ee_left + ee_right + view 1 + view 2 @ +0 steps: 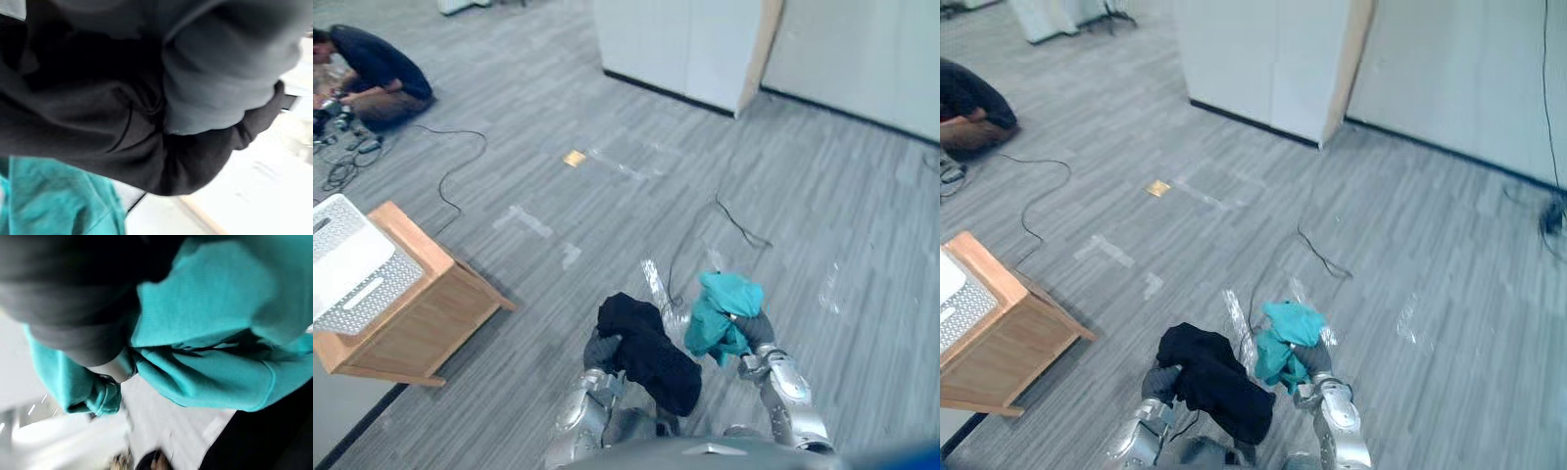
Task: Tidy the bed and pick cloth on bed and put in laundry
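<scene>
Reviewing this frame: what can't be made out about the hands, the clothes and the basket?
- Grip of the left hand: the black cloth drapes over it in the eye views and the left wrist view.
- Grip of the right hand: the bunched teal cloth covers it, and the right wrist view is blurred.
- The laundry basket: cut off by the left edge, contents unseen.
- The small tan thing on the floor: too small to identify.

The grey striped carpet floor point(862, 196) carries a low wooden bench point(421, 323) at the left, tilted to the view, with a white perforated basket point(352, 264) resting on top. Farther off on the left a person point(372, 73) sits on the floor, a thin black cable point(460, 166) trailing nearby. A small tan tag point(575, 158) and pale tape marks point(524, 220) lie on the carpet, and white cabinets point(685, 49) stand at the far side.
</scene>
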You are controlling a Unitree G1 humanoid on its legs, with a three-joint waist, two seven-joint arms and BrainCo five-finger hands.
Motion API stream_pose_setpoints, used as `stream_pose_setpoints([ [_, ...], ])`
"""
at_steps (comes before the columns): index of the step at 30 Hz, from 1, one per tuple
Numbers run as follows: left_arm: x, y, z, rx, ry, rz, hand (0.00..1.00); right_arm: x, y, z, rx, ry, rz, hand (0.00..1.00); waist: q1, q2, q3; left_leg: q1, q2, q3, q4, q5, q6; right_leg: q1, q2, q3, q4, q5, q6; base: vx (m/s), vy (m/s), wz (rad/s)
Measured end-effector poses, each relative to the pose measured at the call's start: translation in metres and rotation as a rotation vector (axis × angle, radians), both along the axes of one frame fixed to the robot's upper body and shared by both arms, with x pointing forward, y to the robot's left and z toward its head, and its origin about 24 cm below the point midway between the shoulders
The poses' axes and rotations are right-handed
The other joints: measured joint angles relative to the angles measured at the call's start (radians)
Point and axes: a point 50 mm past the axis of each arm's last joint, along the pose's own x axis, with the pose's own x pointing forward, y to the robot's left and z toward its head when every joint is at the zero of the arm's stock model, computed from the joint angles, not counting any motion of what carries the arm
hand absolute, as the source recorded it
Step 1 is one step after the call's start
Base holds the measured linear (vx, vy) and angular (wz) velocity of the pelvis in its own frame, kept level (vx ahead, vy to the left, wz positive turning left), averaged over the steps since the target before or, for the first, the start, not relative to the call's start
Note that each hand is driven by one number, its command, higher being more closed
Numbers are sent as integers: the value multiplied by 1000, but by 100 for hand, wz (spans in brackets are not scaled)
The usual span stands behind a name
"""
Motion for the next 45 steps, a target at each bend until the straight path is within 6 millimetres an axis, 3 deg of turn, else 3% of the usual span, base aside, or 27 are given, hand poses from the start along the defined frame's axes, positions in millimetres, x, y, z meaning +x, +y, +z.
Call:
stream_pose_setpoints([
  [1,3,2,0,7,7,6,100,0,1,1,3,-3,0,100,-7,-2,-2,9,0,-37,-4,-4,-7,-35,-12,1,-73,-13,-17,460,-109,148],
  [3,11,4,1,26,16,-3,100,-8,1,-7,17,42,-23,100,-16,-5,0,47,4,-145,-14,-22,-37,-97,-33,22,-379,-2,-20,375,-156,143],
  [5,8,5,-3,30,39,2,100,-19,-1,-14,19,86,-34,100,-21,-2,0,70,24,-221,-2,-51,-67,-109,-28,99,-617,79,-14,368,-249,138],
  [6,5,7,-5,34,49,5,100,-27,-2,-18,21,109,-40,100,-27,2,5,69,49,-258,44,-107,-85,-116,-11,160,-697,143,-6,366,-302,130],
  [8,-8,16,-11,36,86,39,100,-35,-1,-22,16,122,-15,100,-23,6,14,72,85,-293,139,-221,-113,-122,7,224,-694,179,3,370,-375,84],
  [10,-29,35,-20,21,144,139,100,-35,2,-18,24,94,32,100,-6,-15,-5,91,132,-303,206,-322,-140,-131,33,227,-633,180,-9,442,-443,25],
  [11,-41,41,-24,15,177,185,100,-33,0,-16,14,79,57,100,-1,8,-16,109,191,-293,251,-332,-170,-122,78,192,-565,125,-36,620,-537,52],
  [12,-47,45,-26,9,189,220,100,-30,-4,-11,2,55,65,100,-13,18,-17,-6,243,-256,490,-301,-160,-103,102,135,-538,66,-67,523,-444,68],
  [13,-45,42,-26,-21,181,230,100,-29,-8,-9,-11,44,78,100,-15,26,-19,-86,272,-235,627,-233,-159,-83,118,109,-546,49,-81,615,-475,70],
  [14,-47,38,-27,-52,179,239,100,-27,-15,-5,-40,27,97,100,2,40,-8,-168,319,-194,794,-161,-183,-31,136,71,-583,46,-101,399,-295,45],
  [16,-51,31,-28,-76,183,223,100,-23,-20,-2,-54,10,94,100,4,34,9,-248,314,-135,874,-168,-207,80,145,30,-661,34,-125,507,-329,53],
  [18,-48,26,-26,-94,165,205,100,-21,-24,0,-56,-1,77,100,11,37,9,-286,273,-50,790,-187,-226,206,145,-24,-772,33,-129,474,-245,67],
  [21,-40,22,-21,-109,128,184,100,-21,-29,3,-64,-16,54,100,14,31,9,-322,196,128,483,-168,-224,339,146,-110,-911,33,-128,444,-161,67],
  [24,-37,10,-21,-135,146,125,100,-25,-38,2,-84,-4,23,100,23,46,13,-380,173,260,218,-24,-216,411,174,-156,-975,41,-103,482,-42,46],
  [26,-40,4,-23,-142,168,94,100,-30,-42,-1,-101,15,25,100,32,44,10,-382,183,307,173,101,-121,457,188,-156,-966,26,-58,527,55,18],
  [27,-44,4,-27,-142,193,91,100,-31,-42,-2,-100,21,18,100,37,23,-6,-369,161,312,167,85,-8,458,160,-154,-925,19,-45,408,71,15],
  [28,-43,3,-28,-144,196,87,100,-29,-42,-1,-101,15,17,100,34,10,-13,-359,149,306,165,73,7,440,141,-144,-875,23,-38,521,129,17],
  [30,-38,5,-26,-138,175,77,100,-22,-38,3,-94,-11,22,100,35,-16,-7,-306,126,301,161,33,28,371,80,-81,-643,69,35,546,185,15],
  [31,-37,7,-26,-131,171,74,100,-20,-36,4,-83,-18,21,100,33,-30,-6,-284,115,294,156,18,29,340,57,-62,-542,105,63,556,167,33],
  [32,-37,11,-26,-119,168,66,100,-20,-30,4,-65,-20,23,100,32,-50,-4,-238,93,269,131,0,21,272,19,-23,-366,192,79,520,111,52],
  [33,-37,12,-26,-108,167,54,100,-18,-25,7,-55,-37,34,100,26,-59,-4,-186,76,232,104,-20,5,193,-11,12,-141,218,87,496,80,62],
  [35,-40,14,-27,-86,177,38,100,-21,-20,13,-55,-58,67,100,11,-44,-7,-106,76,175,79,-52,-9,90,-21,31,69,189,40,407,19,83],
  [37,-40,20,-26,-55,179,40,100,-25,-13,17,-44,-77,95,100,-7,-36,-11,-47,80,94,56,-69,-21,-16,-23,23,100,132,-4,424,-48,115],
  [39,-33,26,-24,-19,176,41,100,-28,-9,16,-38,-72,109,100,-27,-39,-8,-1,94,2,42,-80,-43,-119,-16,26,-55,71,-29,407,-135,128],
  [41,-28,27,-23,-10,181,43,100,-30,-10,15,-38,-68,104,100,-31,-20,3,32,133,-71,38,-93,-69,-149,21,36,-309,68,-28,462,-218,116],
  [43,-26,25,-23,-8,180,29,100,-32,-9,17,-36,-79,105,100,-33,-20,3,55,164,-137,39,-113,-102,-157,61,102,-597,125,-14,457,-297,116],
  [45,-32,24,-25,-10,196,27,100,-30,-4,26,-32,-128,120,100,-33,-31,4,85,182,-175,44,-154,-152,-153,79,230,-805,227,20,563,-449,103],
])
